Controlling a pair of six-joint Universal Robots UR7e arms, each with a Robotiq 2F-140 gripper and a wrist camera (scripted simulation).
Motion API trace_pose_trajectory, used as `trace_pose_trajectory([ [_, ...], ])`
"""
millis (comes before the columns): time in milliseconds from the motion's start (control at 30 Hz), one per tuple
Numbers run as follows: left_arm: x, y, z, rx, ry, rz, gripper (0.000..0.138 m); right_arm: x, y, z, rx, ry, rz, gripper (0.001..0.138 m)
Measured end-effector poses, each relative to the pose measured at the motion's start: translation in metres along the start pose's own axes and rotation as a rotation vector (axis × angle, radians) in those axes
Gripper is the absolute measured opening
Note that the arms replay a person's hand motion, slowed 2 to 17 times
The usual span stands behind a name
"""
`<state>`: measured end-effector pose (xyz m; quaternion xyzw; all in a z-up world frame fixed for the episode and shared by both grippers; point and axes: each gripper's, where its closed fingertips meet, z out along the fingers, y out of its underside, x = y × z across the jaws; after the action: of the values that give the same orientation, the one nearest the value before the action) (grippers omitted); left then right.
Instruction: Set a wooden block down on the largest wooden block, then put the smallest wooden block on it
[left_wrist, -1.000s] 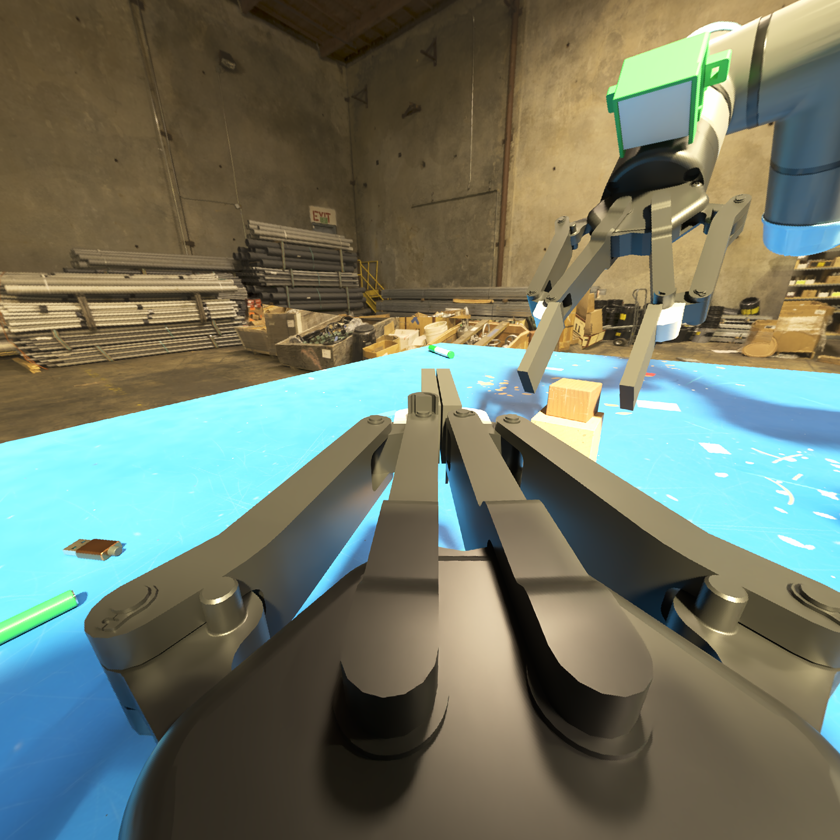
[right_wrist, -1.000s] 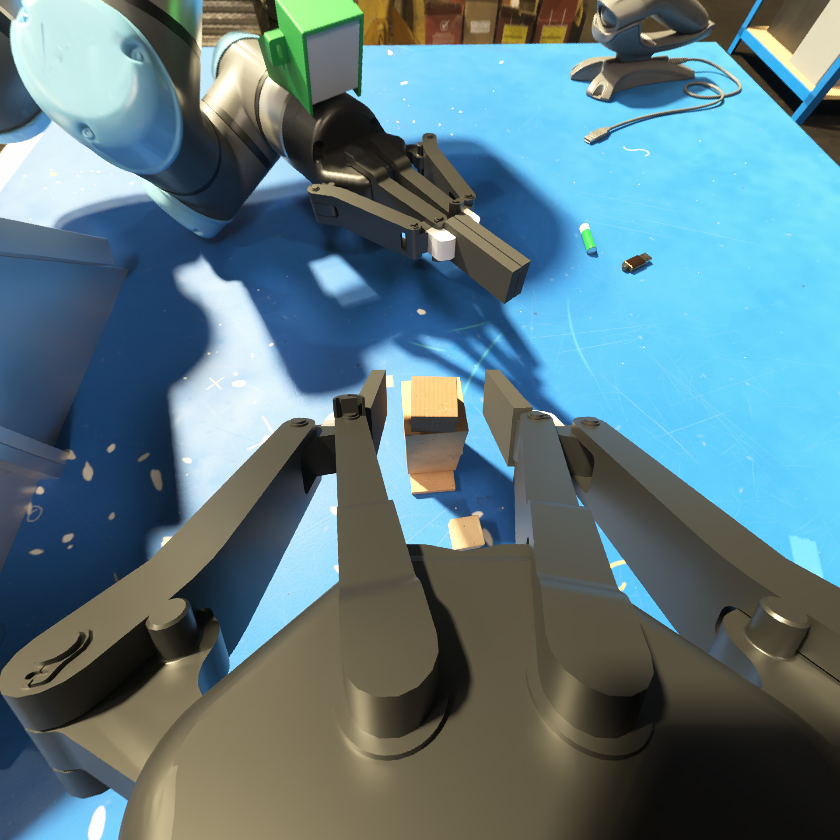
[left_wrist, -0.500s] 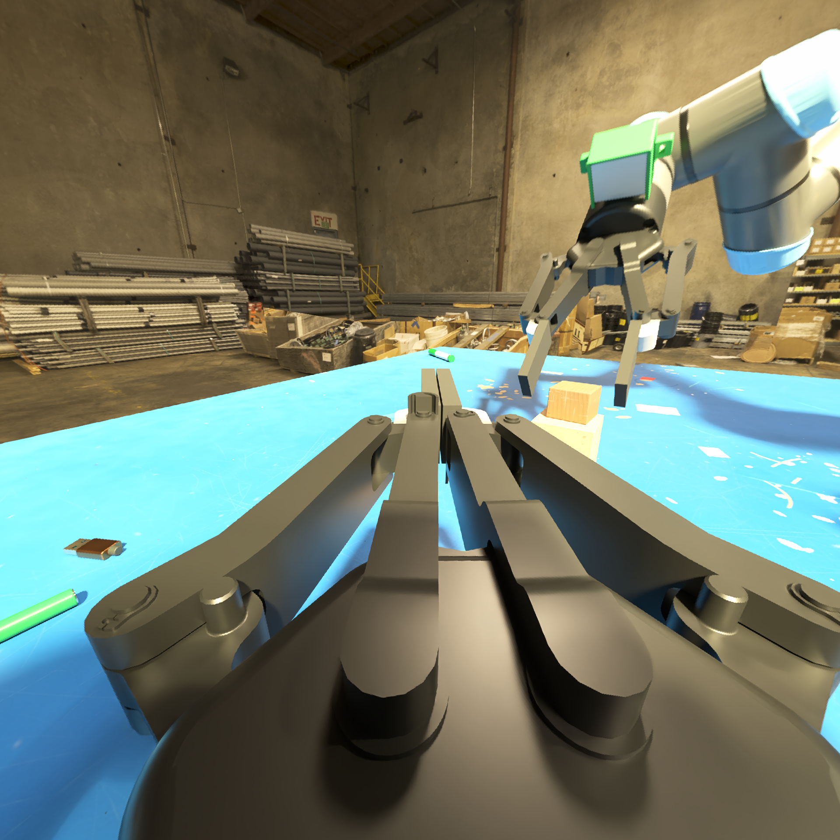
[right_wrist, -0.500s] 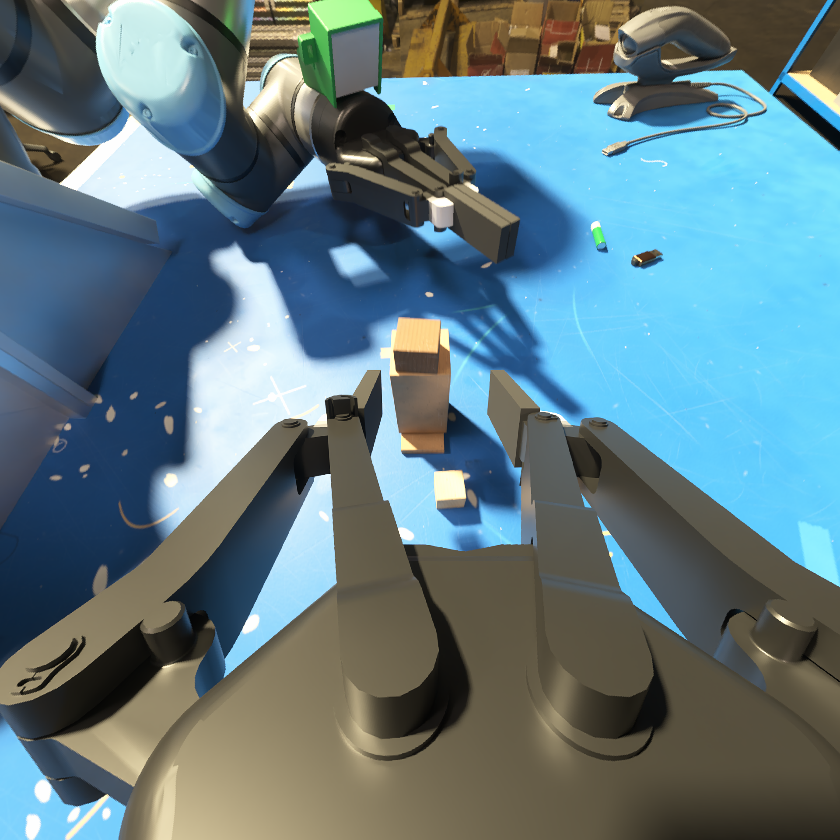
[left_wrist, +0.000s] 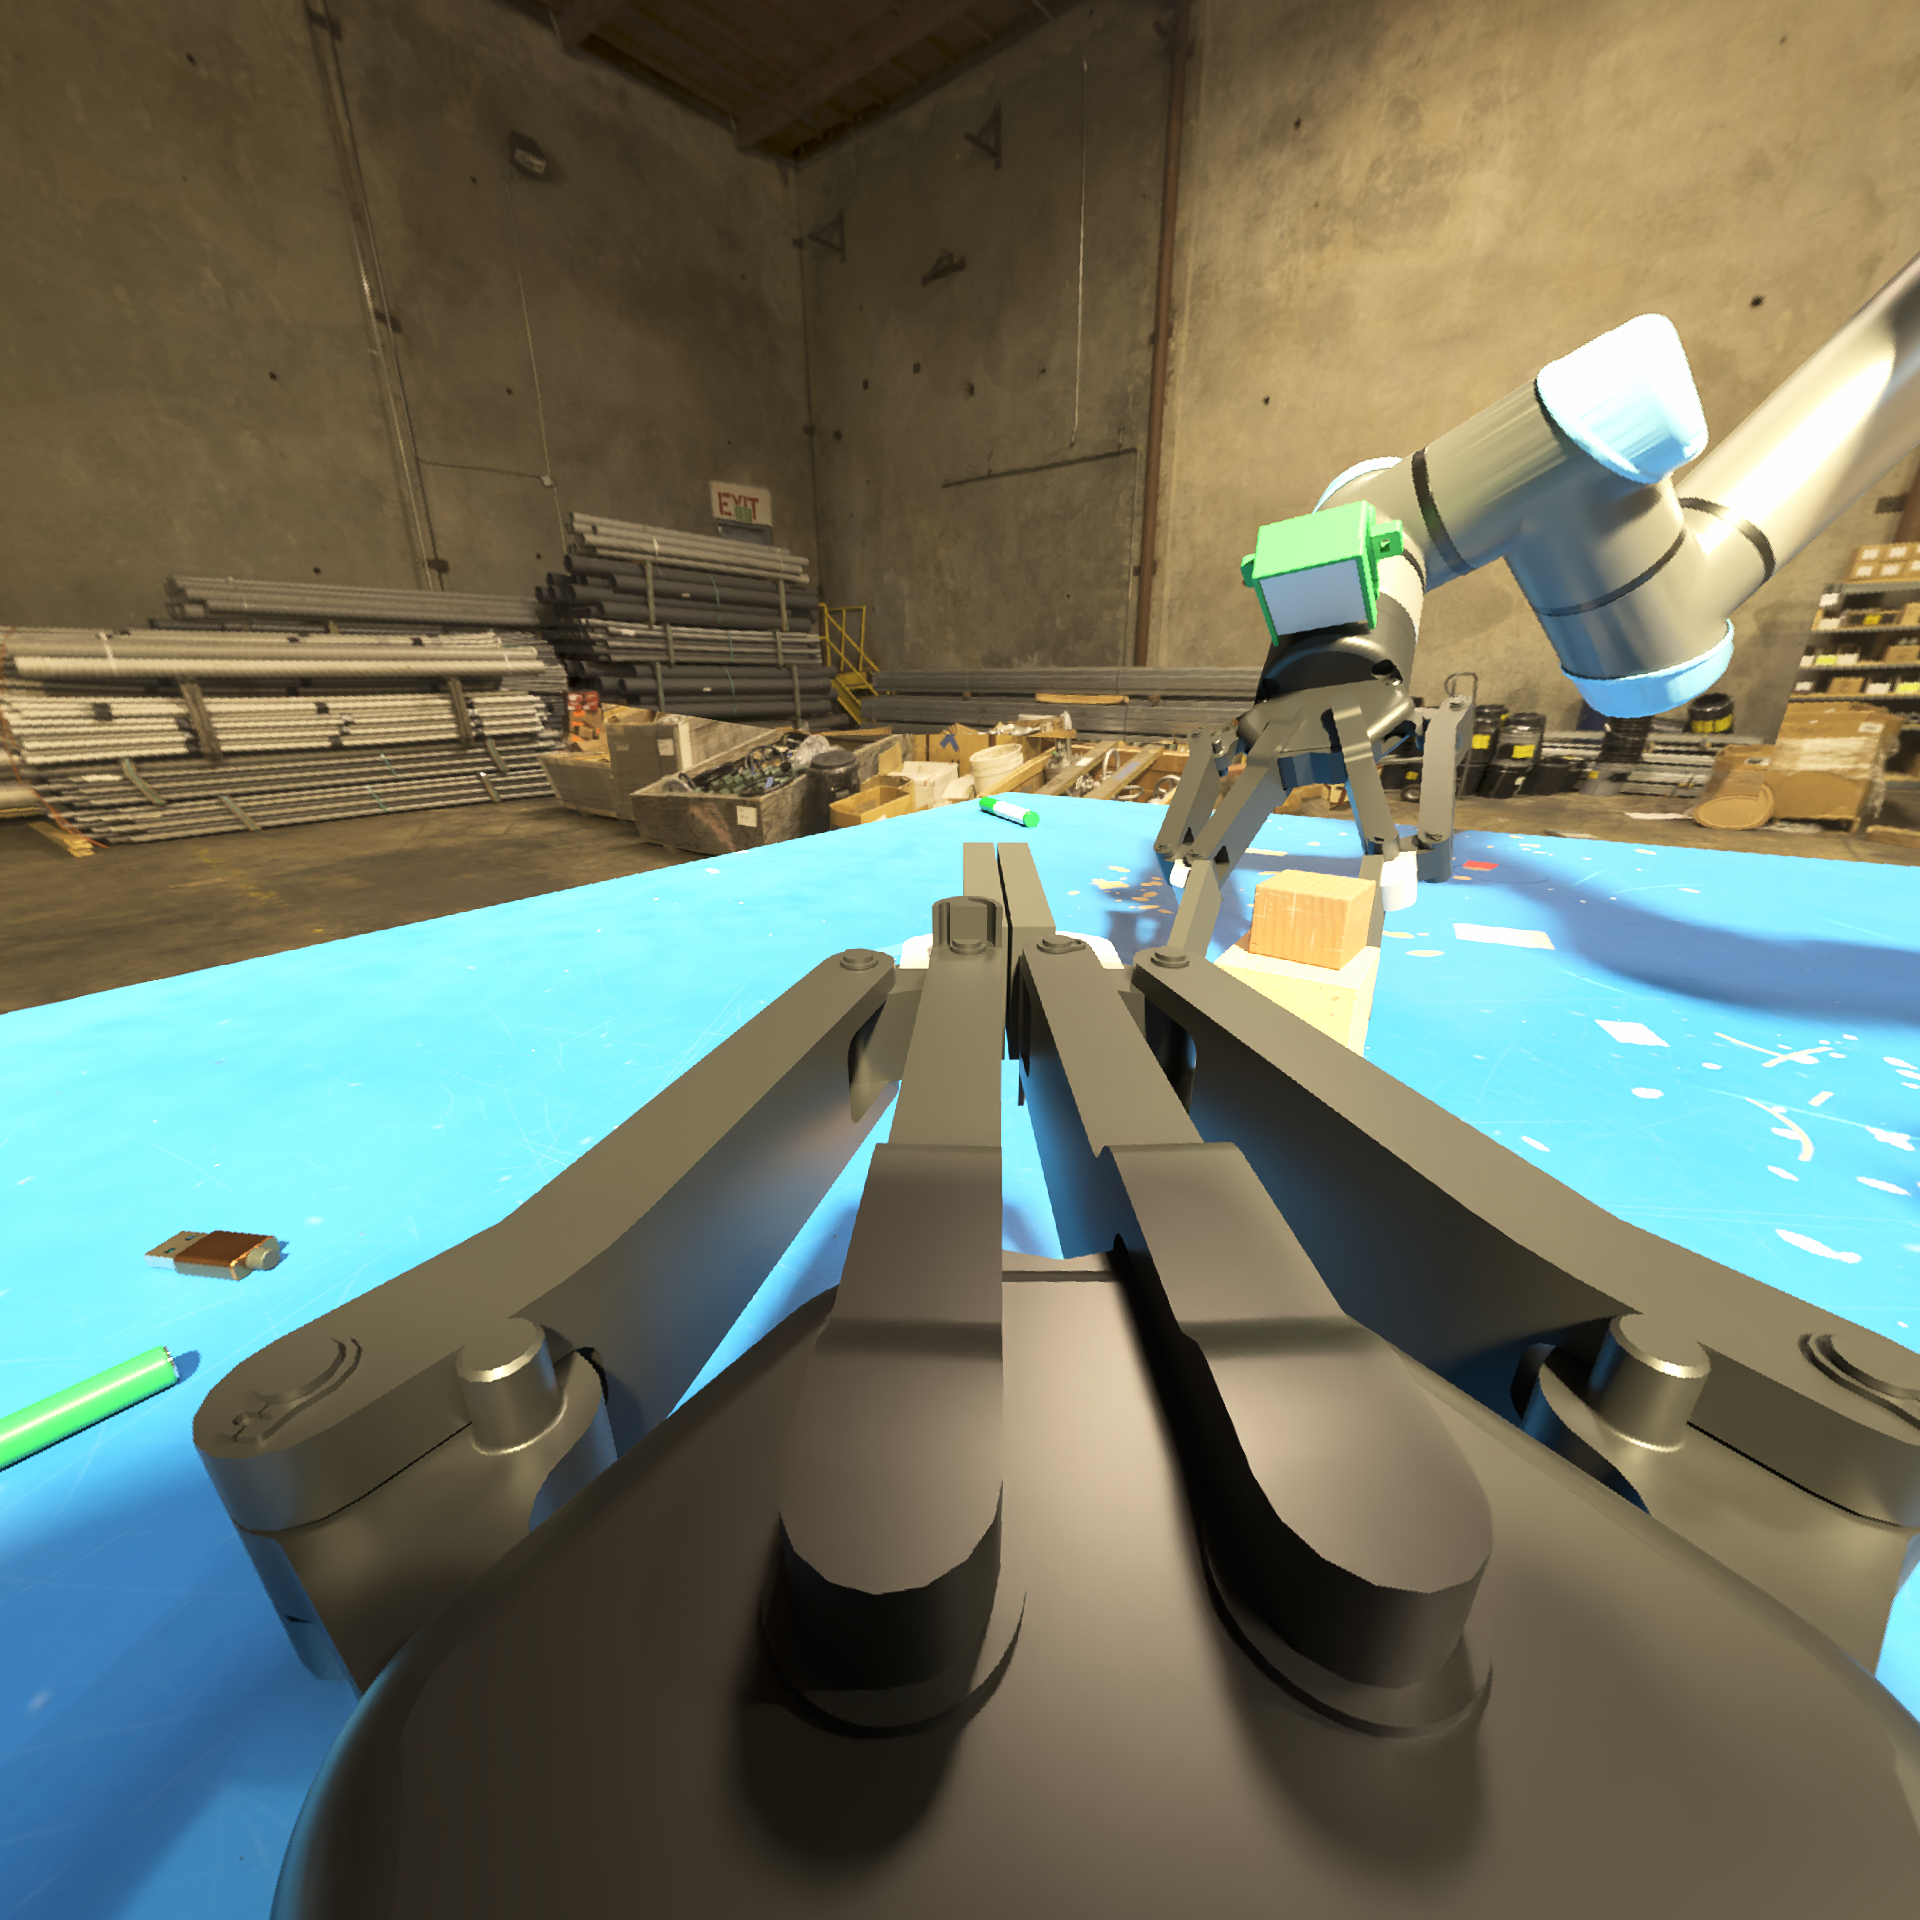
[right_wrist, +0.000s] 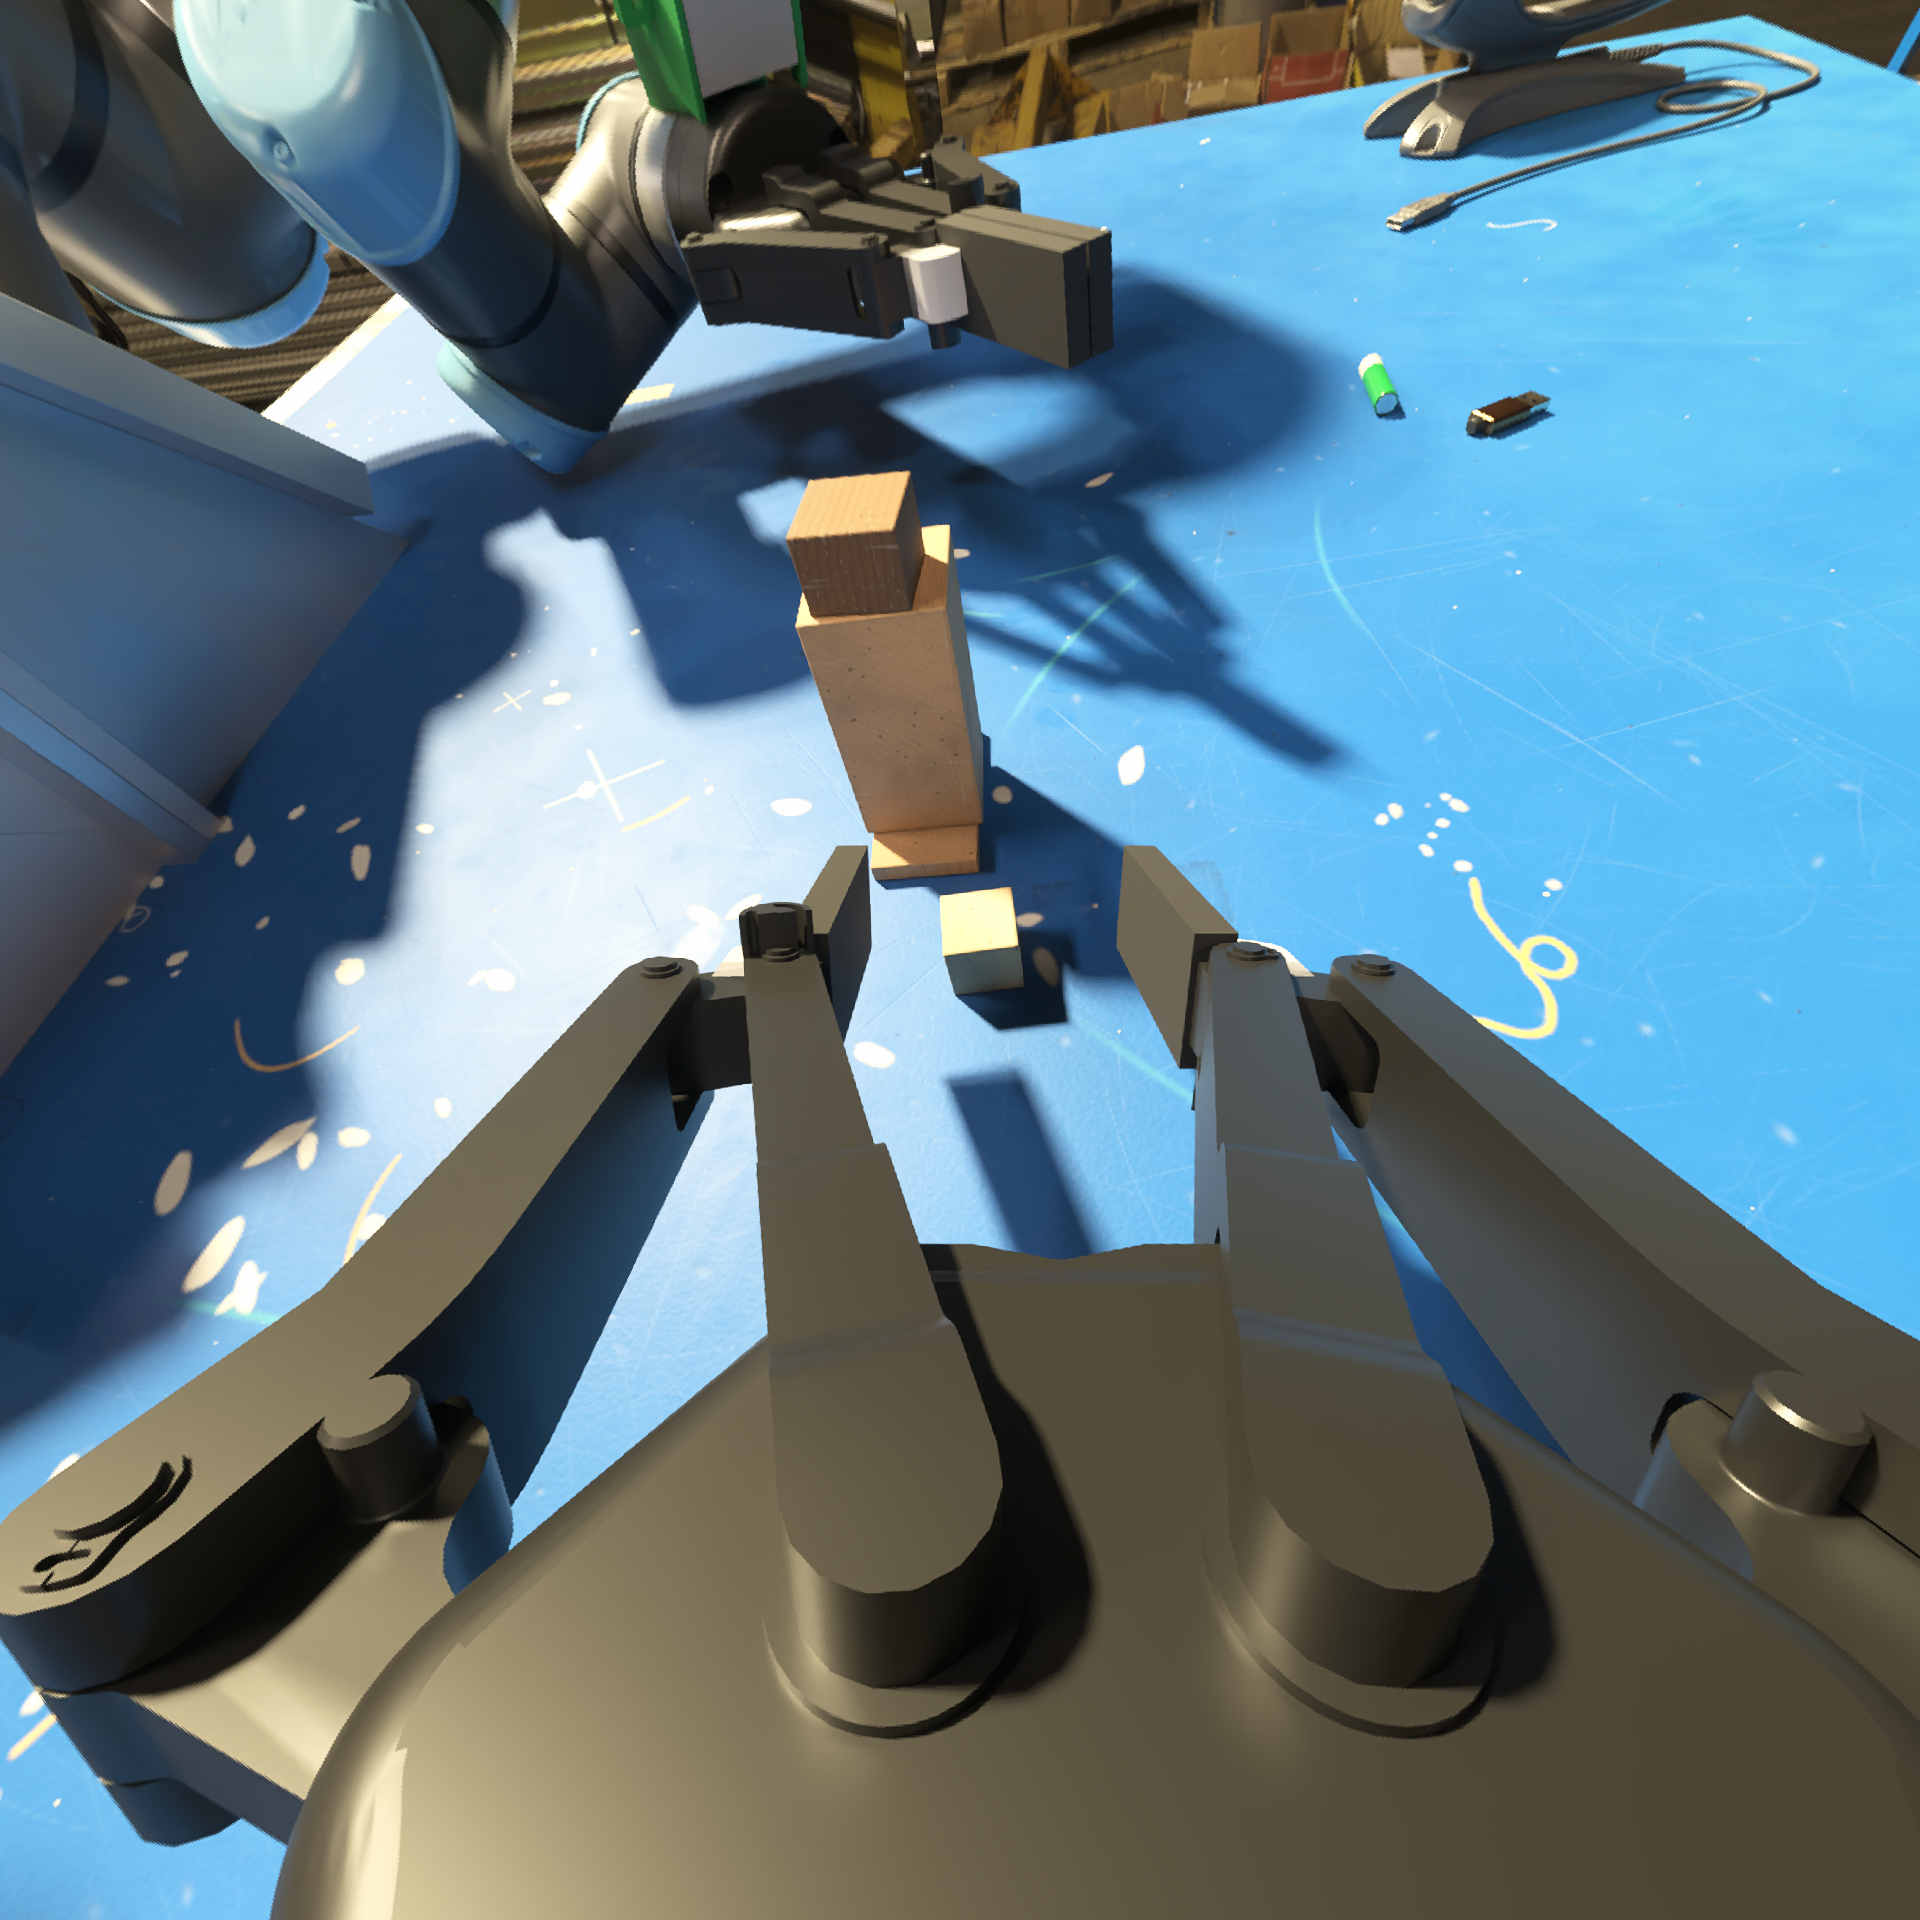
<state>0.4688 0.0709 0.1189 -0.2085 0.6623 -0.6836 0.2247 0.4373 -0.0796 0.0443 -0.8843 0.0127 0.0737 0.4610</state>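
Observation:
A tall pale wooden block (right_wrist: 899, 717) stands upright on the blue table (right_wrist: 1558, 727), with a darker wooden cube (right_wrist: 854, 556) resting on top of it. A thin wooden slab (right_wrist: 925, 857) shows at its foot. The smallest pale cube (right_wrist: 979, 940) lies on the table just in front of the stack. My right gripper (right_wrist: 994, 883) is open and empty, its fingertips on either side of this small cube and above it. My left gripper (left_wrist: 995, 862) is shut and empty, hovering beyond the stack (left_wrist: 1307, 916); it also shows in the right wrist view (right_wrist: 1039, 281).
A green marker (right_wrist: 1379, 384) and a USB stick (right_wrist: 1507, 414) lie to the right of the stack. A scanner on a stand (right_wrist: 1538, 83) with a cable sits at the far right. A grey box (right_wrist: 156, 623) stands at the left. Another marker (left_wrist: 1008, 810) lies near the table's edge.
My right gripper has drawn back from over the stack and lowered toward the small cube, still open. The darker cube stays on the tall block. The left gripper has not moved.

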Motion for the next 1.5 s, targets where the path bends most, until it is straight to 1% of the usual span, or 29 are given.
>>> trace_pose_trajectory([
  [167,0.000,0.000,0.000,-0.001,0.000,-0.001,0.001,0.000,0.005,0.007,-0.025,-0.001,-0.022,0.070],
  [300,0.000,0.000,0.000,0.000,0.000,0.001,0.001,-0.002,0.007,0.011,-0.045,-0.002,-0.050,0.068],
  [467,0.000,0.000,0.000,0.000,0.000,0.001,0.001,-0.004,0.007,0.013,-0.057,0.000,-0.074,0.064],
  [867,0.000,0.001,0.001,-0.005,-0.002,0.000,0.001,-0.006,0.019,0.022,-0.162,0.029,-0.144,0.054],
  [1000,0.000,0.001,0.001,-0.008,-0.003,0.001,0.001,-0.007,0.021,0.025,-0.184,0.040,-0.171,0.045],
  [1067,0.000,0.001,0.001,-0.009,-0.004,0.000,0.001,-0.007,0.021,0.025,-0.191,0.045,-0.180,0.043],
  [1133,0.000,0.001,0.001,-0.010,-0.004,0.000,0.001,-0.008,0.021,0.025,-0.193,0.047,-0.187,0.042],
  [1200,0.000,0.001,0.001,-0.011,-0.004,0.000,0.001,-0.006,0.019,0.025,-0.188,0.052,-0.191,0.031],
  [1233,0.000,0.001,0.001,-0.011,-0.005,0.000,0.001,-0.006,0.019,0.026,-0.186,0.054,-0.191,0.028],
  [1367,-0.001,0.001,0.001,-0.011,-0.005,-0.001,0.001,-0.003,0.015,0.027,-0.168,0.063,-0.174,0.021],
  [1500,-0.001,0.001,0.001,-0.011,-0.006,-0.004,0.001,0.003,0.005,0.026,-0.121,0.088,-0.127,0.021],
])
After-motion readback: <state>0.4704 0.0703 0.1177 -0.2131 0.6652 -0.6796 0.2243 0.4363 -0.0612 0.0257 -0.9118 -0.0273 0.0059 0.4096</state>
